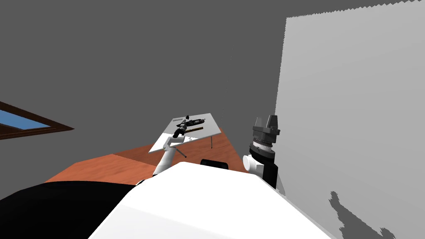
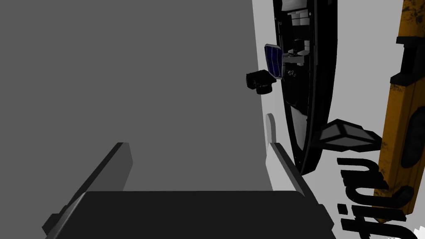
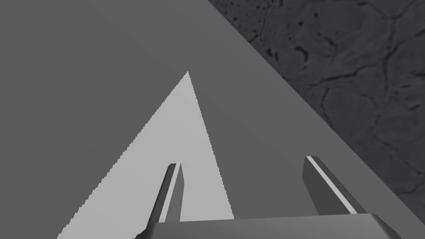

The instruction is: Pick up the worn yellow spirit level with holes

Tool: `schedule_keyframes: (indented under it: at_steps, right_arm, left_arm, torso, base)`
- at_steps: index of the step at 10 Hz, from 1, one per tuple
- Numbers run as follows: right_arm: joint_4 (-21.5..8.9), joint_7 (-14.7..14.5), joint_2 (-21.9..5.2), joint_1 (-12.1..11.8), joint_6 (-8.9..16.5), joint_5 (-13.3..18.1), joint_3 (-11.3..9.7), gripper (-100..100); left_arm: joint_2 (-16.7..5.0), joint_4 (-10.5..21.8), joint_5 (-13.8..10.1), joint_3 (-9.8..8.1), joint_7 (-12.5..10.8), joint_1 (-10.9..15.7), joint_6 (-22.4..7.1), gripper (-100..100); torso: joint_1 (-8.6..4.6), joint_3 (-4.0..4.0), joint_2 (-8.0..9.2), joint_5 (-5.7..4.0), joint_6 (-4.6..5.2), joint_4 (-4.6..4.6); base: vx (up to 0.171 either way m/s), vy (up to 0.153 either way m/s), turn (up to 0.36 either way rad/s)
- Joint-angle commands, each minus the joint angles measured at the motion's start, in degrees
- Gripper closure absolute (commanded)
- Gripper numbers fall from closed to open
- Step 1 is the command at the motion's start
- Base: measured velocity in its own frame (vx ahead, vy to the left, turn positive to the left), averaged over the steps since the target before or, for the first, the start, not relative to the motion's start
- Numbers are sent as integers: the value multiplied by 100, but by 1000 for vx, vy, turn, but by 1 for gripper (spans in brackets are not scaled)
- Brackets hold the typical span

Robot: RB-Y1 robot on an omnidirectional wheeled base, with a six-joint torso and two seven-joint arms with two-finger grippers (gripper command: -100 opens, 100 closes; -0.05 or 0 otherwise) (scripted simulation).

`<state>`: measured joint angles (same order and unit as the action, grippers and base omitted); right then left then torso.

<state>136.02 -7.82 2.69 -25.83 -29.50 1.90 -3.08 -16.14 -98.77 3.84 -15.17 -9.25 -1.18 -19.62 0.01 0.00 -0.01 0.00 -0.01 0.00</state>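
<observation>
Left wrist view: left gripper [image 2: 199, 168] spread wide and empty by the white table's [image 2: 357, 83] edge.
Worn yellow spirit level [image 2: 400, 124] lies flat on the table, beyond a long black object [image 2: 309, 103] nearer the fingers; right gripper [image 3: 243, 166], raised, is likewise spread, holding nothing.

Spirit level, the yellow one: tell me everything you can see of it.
The spirit level is a long, narrow bar, orange-yellow with dark scuffs, rounded dark holes through its face and black cut-outs near one end. It lies flat on the light grey table, alongside a long black object but apart from it. The open left gripper is off to its side, beyond the black object, not touching it.
</observation>
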Motion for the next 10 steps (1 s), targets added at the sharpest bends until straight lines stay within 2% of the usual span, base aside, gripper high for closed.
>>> schedule_keyframes:
  at_steps: [1,2,3,4,5,7,8,9,10]
  right_arm:
    - [0,0,0,0,0,0,0,0]
    - [0,0,0,0,0,0,0,0]
    - [0,0,0,0,0,0,0,0]
    - [0,0,0,0,0,0,0,0]
    - [0,0,0,0,0,0,0,0]
    - [0,0,0,-1,0,0,0,0]
    - [0,0,0,-1,0,0,0,0]
    - [0,0,0,0,0,0,0,0]
    - [0,0,0,-1,0,0,0,0]
  left_arm:
    - [-57,127,-14,-58,-4,94,-286,-100]
    - [-57,127,-14,-58,-4,94,-352,-100]
    - [-129,393,-23,-166,0,278,-567,-100]
    - [-129,395,-23,-166,0,278,-688,-100]
    - [-204,653,-43,-272,10,461,-839,-100]
    - [-204,670,-43,-272,10,461,-1057,-100]
    - [-281,887,-75,-374,25,641,-1300,-100]
    - [-281,951,-75,-374,25,641,-1408,-100]
    - [-359,1175,-116,-472,46,820,-1568,-100]
  torso:
    - [0,0,0,0,0,0]
    - [0,0,0,0,-2,0]
    - [0,0,0,0,-2,0]
    - [0,-1,-2,0,-1,0]
    - [0,-2,-3,0,-1,-1]
    - [-1,-3,-4,0,-3,-1]
    - [0,-1,-3,0,-3,-1]
    - [-2,-2,-4,0,0,-1]
    - [-1,-3,-5,0,-2,-1]
  base:
    - [-2,-1,-43]
    - [0,0,11]
    - [3,-5,-70]
    - [3,-2,-51]
    - [9,-6,-101]
    - [7,-2,-12]
    - [8,-7,-78]
    - [11,-4,-50]
    - [23,-9,-69]
